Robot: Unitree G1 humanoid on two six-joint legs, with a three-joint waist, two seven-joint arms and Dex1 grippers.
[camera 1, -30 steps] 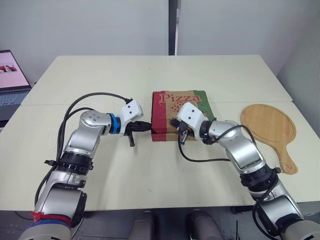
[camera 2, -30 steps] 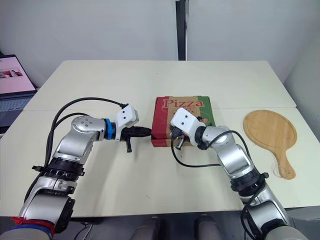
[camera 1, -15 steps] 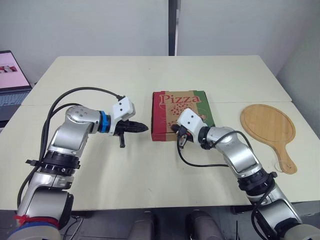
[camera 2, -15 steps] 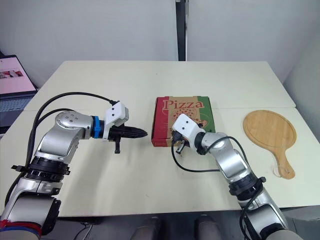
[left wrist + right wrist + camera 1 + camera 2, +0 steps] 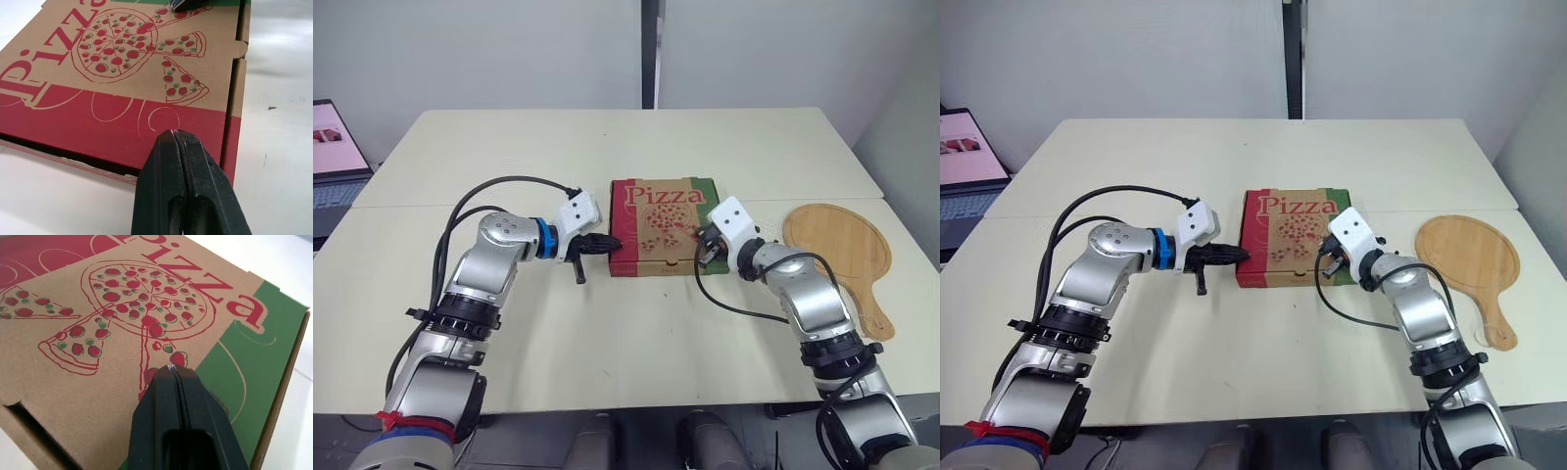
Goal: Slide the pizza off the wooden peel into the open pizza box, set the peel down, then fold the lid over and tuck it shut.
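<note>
The pizza box (image 5: 663, 223) lies closed in the middle of the table, its printed lid (image 5: 122, 73) facing up. My left gripper (image 5: 613, 244) is shut, its tip at the box's left front corner, against the red band of the lid (image 5: 174, 132). A thin dark gap shows under that lid edge. My right gripper (image 5: 703, 243) is shut too, its tip resting over the lid near the right front corner (image 5: 170, 368). The wooden peel (image 5: 840, 251) lies flat and bare on the table, to the right of the box and apart from both grippers.
An open laptop (image 5: 333, 147) stands beyond the table's left edge. The table's seam (image 5: 440, 206) runs across behind my left arm. Black cables loop off both wrists. The table's front edge (image 5: 626, 403) is near.
My left gripper pulled away to the left, then came back to the box's left front corner. My right gripper moved from the box's front edge round to its right front corner.
</note>
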